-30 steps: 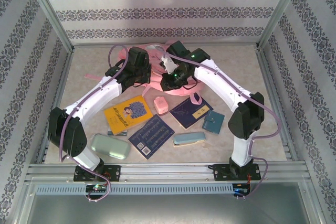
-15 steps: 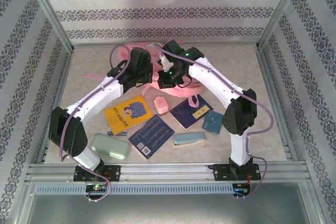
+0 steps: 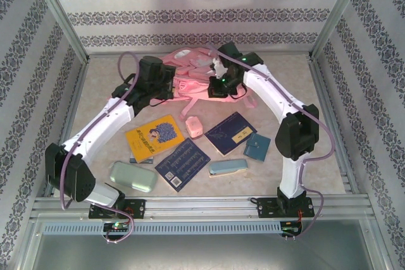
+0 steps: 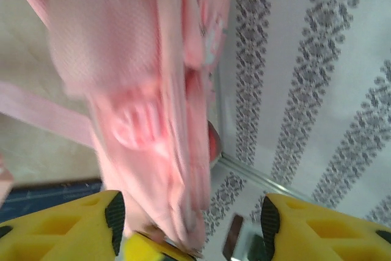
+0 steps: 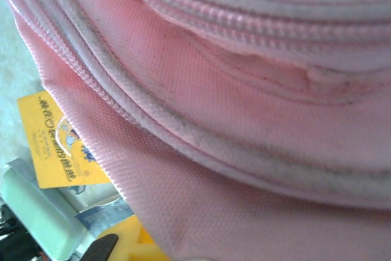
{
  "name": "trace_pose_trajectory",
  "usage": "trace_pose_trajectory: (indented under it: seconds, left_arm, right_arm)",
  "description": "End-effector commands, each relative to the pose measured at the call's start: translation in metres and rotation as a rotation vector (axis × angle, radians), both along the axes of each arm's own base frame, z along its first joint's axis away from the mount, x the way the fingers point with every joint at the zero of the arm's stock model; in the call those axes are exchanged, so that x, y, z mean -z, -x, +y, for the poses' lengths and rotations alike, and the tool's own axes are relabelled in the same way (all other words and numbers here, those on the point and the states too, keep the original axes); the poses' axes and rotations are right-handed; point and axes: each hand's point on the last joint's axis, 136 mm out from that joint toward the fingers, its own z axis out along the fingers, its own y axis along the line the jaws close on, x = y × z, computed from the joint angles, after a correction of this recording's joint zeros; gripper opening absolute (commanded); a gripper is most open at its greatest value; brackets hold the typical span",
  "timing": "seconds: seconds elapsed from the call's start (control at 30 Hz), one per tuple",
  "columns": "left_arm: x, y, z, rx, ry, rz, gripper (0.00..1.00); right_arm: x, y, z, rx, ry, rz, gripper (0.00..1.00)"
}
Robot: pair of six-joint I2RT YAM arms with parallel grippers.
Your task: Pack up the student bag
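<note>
A beige, stone-patterned table [image 3: 297, 99] stands inside walls papered with grey floral bands. At upper centre the bag [image 3: 190, 74], pink woven fabric with ribbed zips and piped seams, lies bunched between the two arms. The left gripper [image 3: 168, 83] has its yellow foam fingers [image 4: 79, 227] spread apart, with blurred pink cloth hanging between them. The right gripper [image 3: 219, 85] is closed on the bag's fabric, which hides most of it. At lower left of the right wrist view, a glossy yellow book [image 5: 58, 145] beside a rounded mint case [image 5: 36, 212] is cut off by the cloth.
</note>
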Motion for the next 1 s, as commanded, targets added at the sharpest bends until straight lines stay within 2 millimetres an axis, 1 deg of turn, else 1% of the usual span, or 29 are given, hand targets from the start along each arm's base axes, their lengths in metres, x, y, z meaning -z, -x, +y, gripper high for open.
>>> trace_pose_trajectory:
  seconds: [0.0, 0.1, 0.2, 0.33, 0.4, 0.47, 0.6, 0.7, 0.8, 0.93, 0.97]
  left_arm:
    - [0.030, 0.013, 0.020, 0.043, -0.065, 0.110, 0.65]
    - [0.043, 0.006, 0.023, 0.078, -0.062, 0.159, 0.68]
    - [0.051, -0.007, 0.022, 0.090, -0.059, 0.173, 0.70]
    - [0.052, -0.035, 0.007, 0.125, 0.016, 0.133, 0.67]
    - [0.050, -0.048, -0.003, 0.160, 0.060, 0.108, 0.63]
    - [0.047, -0.057, -0.011, 0.185, 0.087, 0.099, 0.59]
    - [0.045, -0.062, -0.016, 0.200, 0.099, 0.103, 0.51]
    - [0.047, -0.062, -0.013, 0.203, 0.082, 0.129, 0.51]
    - [0.054, -0.063, -0.011, 0.200, 0.057, 0.164, 0.51]
    - [0.063, -0.074, -0.012, 0.213, 0.038, 0.174, 0.49]
    - [0.069, -0.076, -0.013, 0.221, 0.042, 0.187, 0.48]
  right_arm:
    - [-0.031, -0.001, -0.008, -0.047, -0.003, -0.122, 0.00]
    - [-0.030, 0.000, -0.012, -0.049, -0.008, -0.117, 0.00]
    - [-0.028, 0.002, -0.011, -0.055, -0.017, -0.112, 0.00]
    - [-0.027, 0.005, -0.011, -0.060, -0.022, -0.106, 0.00]
    - [-0.027, 0.005, -0.012, -0.062, -0.019, -0.108, 0.00]
    - [-0.026, 0.006, -0.013, -0.064, -0.012, -0.109, 0.00]
    - [-0.027, 0.007, -0.013, -0.065, -0.011, -0.110, 0.00]
    - [-0.027, 0.006, -0.013, -0.066, -0.012, -0.112, 0.00]
    - [-0.028, 0.005, -0.012, -0.067, -0.016, -0.114, 0.00]
    - [-0.030, 0.003, -0.010, -0.067, -0.025, -0.114, 0.00]
    - [-0.029, 0.002, -0.009, -0.068, -0.025, -0.113, 0.00]
